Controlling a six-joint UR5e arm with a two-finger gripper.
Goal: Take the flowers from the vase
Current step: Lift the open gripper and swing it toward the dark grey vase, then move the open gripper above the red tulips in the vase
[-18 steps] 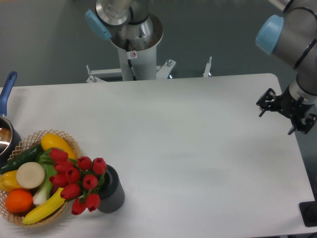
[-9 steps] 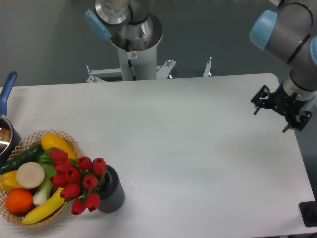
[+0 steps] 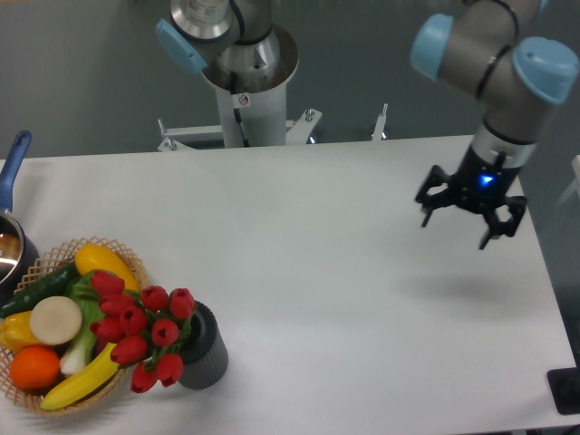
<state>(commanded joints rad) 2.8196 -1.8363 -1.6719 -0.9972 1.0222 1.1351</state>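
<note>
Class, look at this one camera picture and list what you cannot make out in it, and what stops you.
- The flowers' stems: hidden inside the vase and behind the buds.
- The pot: cut off by the left edge, so its contents are unclear.
- The basket: cut by the bottom-left corner and covered by produce.
- The gripper: small, its fingers appear spread, with nothing between them.

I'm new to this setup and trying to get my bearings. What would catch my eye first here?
The bunch of red flowers leaning out of the dark vase at the table's front left stands out, right beside a woven basket piled with bright fruit and vegetables. Far across, above the right side of the white table, the arm's black pincer hangs open with a small blue light glowing, holding nothing.
</note>
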